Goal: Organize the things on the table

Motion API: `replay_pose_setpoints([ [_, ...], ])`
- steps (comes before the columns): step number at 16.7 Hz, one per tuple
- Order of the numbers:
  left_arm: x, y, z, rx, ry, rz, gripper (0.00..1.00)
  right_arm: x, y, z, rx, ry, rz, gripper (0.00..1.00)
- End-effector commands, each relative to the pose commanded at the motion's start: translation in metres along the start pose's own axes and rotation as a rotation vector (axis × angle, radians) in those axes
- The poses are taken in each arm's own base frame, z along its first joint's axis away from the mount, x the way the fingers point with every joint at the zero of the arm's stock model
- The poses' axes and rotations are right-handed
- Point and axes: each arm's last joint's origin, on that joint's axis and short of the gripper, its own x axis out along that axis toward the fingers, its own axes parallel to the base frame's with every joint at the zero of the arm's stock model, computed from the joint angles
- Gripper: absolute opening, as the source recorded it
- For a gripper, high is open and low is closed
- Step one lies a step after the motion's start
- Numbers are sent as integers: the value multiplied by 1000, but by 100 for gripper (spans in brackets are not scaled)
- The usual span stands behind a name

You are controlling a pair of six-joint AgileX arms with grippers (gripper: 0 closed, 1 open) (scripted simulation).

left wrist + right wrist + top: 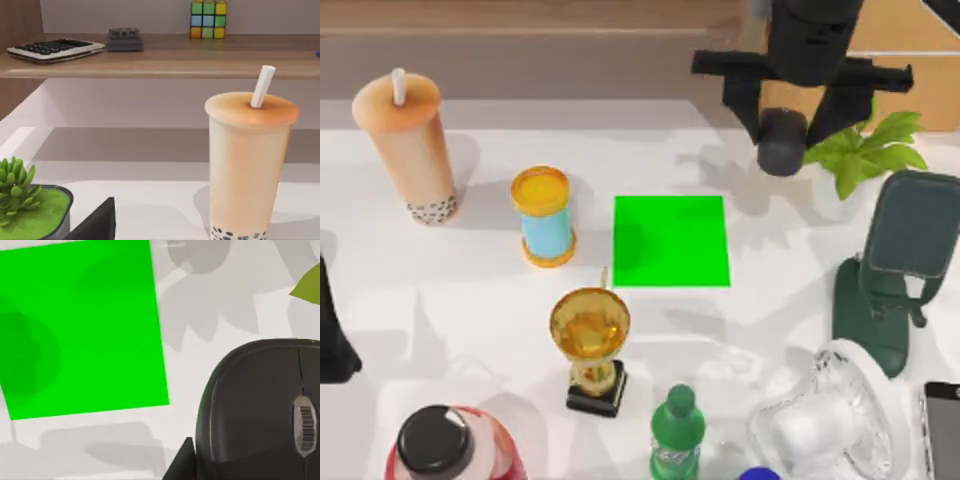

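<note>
My right gripper [786, 118] is shut on the small black mouse [782, 145] and holds it above the table [470, 300], back and to the right of the green mat [670, 240]. In the right wrist view the mouse [260, 400] sits close up, with the mat [85, 330] beside it. The orange-beige bubble-tea cup [410, 145] with its white straw stands upright at the back left, and the left wrist view looks at this cup [247, 165]. At the front right edge lies the smartphone [943, 430]. My left arm [332, 340] is parked at the left edge.
A blue can with a yellow lid [545, 215] stands left of the mat. In front of the mat are a gold trophy [590, 340], a green bottle [677, 435] and a black-lidded jar [440, 445]. A dark green phone stand [895, 260], a clear fan [830, 420] and a plant [865, 150] crowd the right.
</note>
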Motion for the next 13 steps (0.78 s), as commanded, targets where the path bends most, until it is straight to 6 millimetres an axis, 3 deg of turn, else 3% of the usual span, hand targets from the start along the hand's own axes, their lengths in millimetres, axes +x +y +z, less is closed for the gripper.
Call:
replay_pose_setpoints([
  [3, 0, 0, 0, 0, 0, 0, 100, 44, 47, -3, -67, 62, -3, 0],
  [7, 0, 0, 0, 0, 0, 0, 100, 97, 79, -2, -115, 73, -14, 0],
  [10, 0, 0, 0, 0, 0, 0, 100, 116, 90, -2, -139, 53, -12, 0],
  [13, 0, 0, 0, 0, 0, 0, 100, 118, 91, -3, -143, 49, -11, 0],
])
